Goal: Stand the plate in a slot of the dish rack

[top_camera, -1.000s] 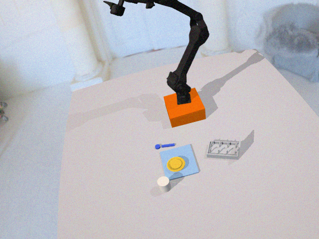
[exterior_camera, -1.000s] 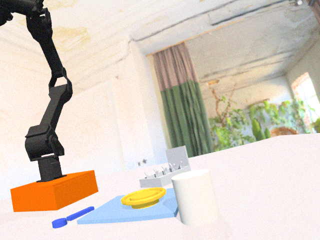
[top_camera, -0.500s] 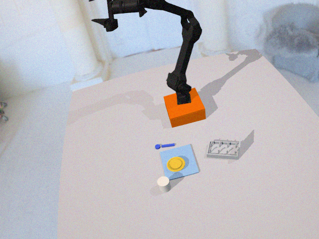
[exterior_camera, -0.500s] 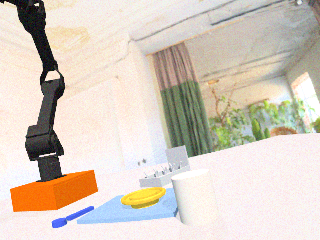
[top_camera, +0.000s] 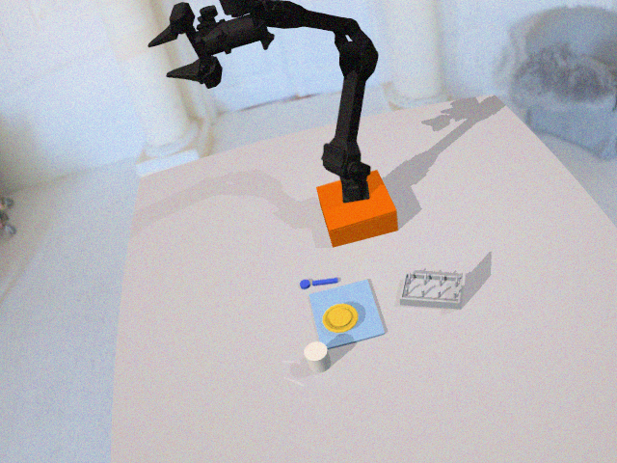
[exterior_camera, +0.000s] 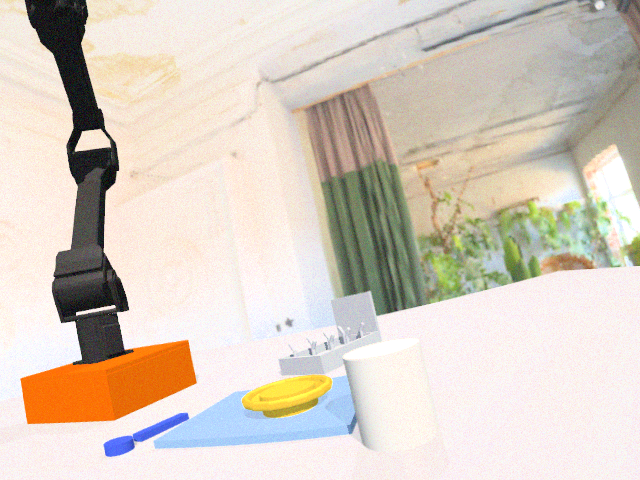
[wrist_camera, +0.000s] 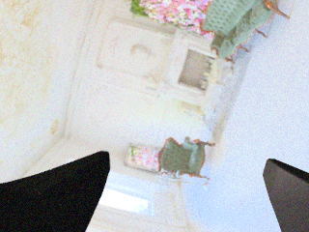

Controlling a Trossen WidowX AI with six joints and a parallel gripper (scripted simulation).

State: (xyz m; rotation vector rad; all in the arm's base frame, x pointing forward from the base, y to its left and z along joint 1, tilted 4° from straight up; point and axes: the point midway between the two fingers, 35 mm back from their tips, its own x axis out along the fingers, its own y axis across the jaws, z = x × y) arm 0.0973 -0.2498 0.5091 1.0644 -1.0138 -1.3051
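Note:
A yellow plate (top_camera: 340, 317) (exterior_camera: 287, 391) lies flat on a light blue square board (top_camera: 371, 318) (exterior_camera: 206, 432). The grey dish rack (top_camera: 431, 302) (exterior_camera: 302, 365) stands on the table to the right of the board in the top view, with small upright rails in it and a tall panel at one end that shows in the exterior view. My gripper (top_camera: 158, 61) (wrist_camera: 191, 166) is open and empty, raised high at the upper left of the top view, far from the plate and the rack. In the exterior view the gripper is out of frame.
A white cylinder (top_camera: 316, 356) (exterior_camera: 390, 395) stands close to the board's near edge. A blue spoon-like utensil (top_camera: 325, 282) (exterior_camera: 160, 427) lies beside the board, on the side towards the arm. The arm stands on an orange block (top_camera: 361, 224) (exterior_camera: 67, 397) behind them.

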